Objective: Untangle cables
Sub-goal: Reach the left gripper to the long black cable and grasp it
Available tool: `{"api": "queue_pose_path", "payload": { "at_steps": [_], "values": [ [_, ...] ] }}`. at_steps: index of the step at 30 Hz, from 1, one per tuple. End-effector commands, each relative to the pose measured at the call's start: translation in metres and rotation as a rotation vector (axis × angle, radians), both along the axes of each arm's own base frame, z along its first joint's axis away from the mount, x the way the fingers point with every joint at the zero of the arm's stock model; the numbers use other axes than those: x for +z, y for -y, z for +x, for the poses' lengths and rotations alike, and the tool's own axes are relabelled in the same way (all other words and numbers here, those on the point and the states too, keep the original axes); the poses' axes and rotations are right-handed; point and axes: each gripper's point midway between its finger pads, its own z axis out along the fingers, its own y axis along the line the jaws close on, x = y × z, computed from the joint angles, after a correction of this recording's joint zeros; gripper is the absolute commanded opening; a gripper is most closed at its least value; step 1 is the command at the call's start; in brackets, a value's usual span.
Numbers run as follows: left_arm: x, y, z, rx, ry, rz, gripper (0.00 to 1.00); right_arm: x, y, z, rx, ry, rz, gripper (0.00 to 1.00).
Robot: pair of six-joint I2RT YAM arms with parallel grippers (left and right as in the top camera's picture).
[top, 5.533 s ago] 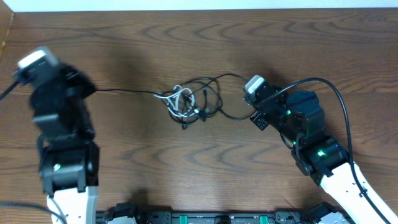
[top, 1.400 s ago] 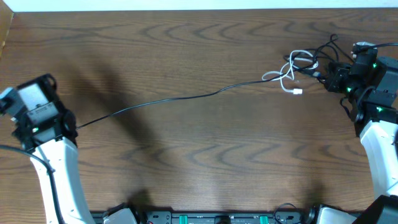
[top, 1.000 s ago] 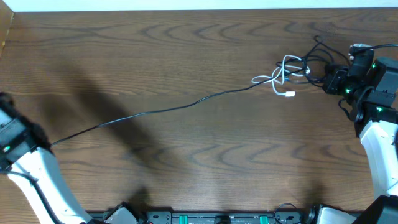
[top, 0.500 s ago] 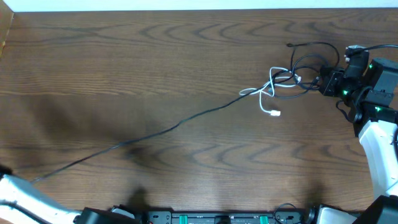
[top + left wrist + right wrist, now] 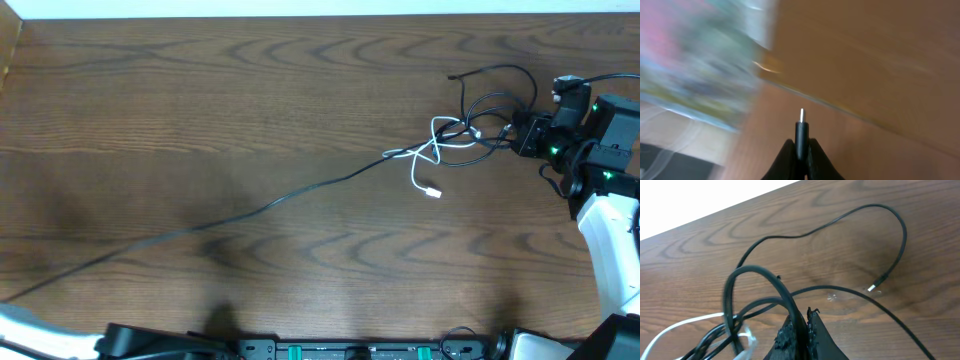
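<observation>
A bunch of black cables (image 5: 487, 112) loops at the table's far right, with a short white cable (image 5: 428, 158) knotted into its left side. One long black cable (image 5: 250, 212) runs out of the bunch diagonally to the lower left edge. My right gripper (image 5: 522, 135) is shut on a black cable loop (image 5: 790, 305) at the bunch's right side. My left gripper (image 5: 801, 150) is off the overhead view's lower left and is shut on the long cable's plug end (image 5: 801, 131); that view is blurred.
The wooden table (image 5: 300, 90) spreads between the two arms. A pale wall strip borders its far edge. My right arm (image 5: 605, 200) stands along the right edge, its own thick wire arching above it.
My left arm has pulled the long black cable down and left, out of the overhead view. The bunch and the white cable slid slightly left; loops at the right spread open.
</observation>
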Motion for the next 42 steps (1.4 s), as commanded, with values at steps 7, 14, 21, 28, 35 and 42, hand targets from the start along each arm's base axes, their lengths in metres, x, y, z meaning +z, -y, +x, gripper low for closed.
{"api": "queue_pose_path", "payload": {
  "at_steps": [7,14,21,28,35,42],
  "values": [
    [-0.033,0.071,0.16,-0.697,0.264,-0.23,0.62,0.011,0.007,0.003,-0.025,0.033,-0.045,0.01],
    [-0.051,0.158,0.229,-1.032,0.14,-0.327,0.84,0.012,-0.009,0.005,0.016,0.042,-0.046,0.01],
    [-0.061,0.269,0.278,-1.57,-0.118,-0.247,0.88,0.015,-0.021,0.007,0.043,0.056,-0.048,0.01],
    [-0.064,0.393,0.296,-2.073,-0.296,-0.091,0.89,0.015,-0.027,0.007,0.053,0.054,-0.039,0.01],
    [-0.079,0.499,0.277,-2.521,-0.456,0.087,0.9,0.015,-0.03,0.007,0.06,0.054,-0.039,0.01],
    [-0.112,0.577,0.253,-2.822,-0.554,0.162,0.9,0.015,-0.038,0.008,0.079,0.058,-0.039,0.01]
  ]
}}
